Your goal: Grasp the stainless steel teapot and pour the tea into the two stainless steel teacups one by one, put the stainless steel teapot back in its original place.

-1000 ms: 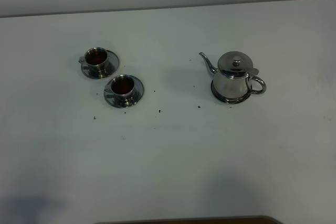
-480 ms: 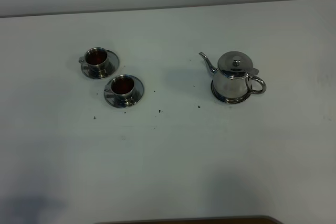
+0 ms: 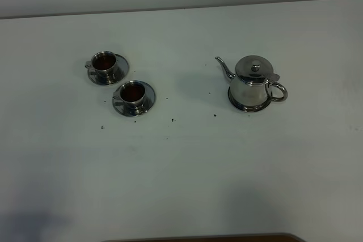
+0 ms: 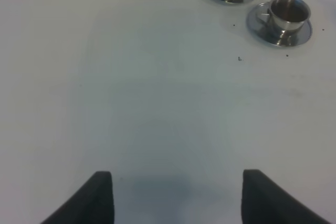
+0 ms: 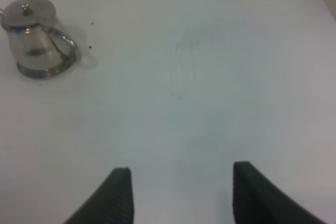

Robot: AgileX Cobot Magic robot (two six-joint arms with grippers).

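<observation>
Steel teapot (image 3: 253,82) stood on its saucer (image 3: 248,106), well apart from two teacups (image 3: 104,64) (image 3: 132,93) holding tea (image 3: 132,90). Both claws (image 4: 177,195) (image 5: 181,192) were spread, holding nothing, over the white surface (image 3: 187,162).

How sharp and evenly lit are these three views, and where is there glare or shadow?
Exterior high: dim bluish light, soft focus, a faint shadow at the lower left of the table. Left wrist: the teacups fairly crisp. Right wrist: washed out, the teapot blurred and hazy against the bright white surface.

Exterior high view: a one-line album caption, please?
Teapot on its saucer, two teacups holding dark tea.
</observation>
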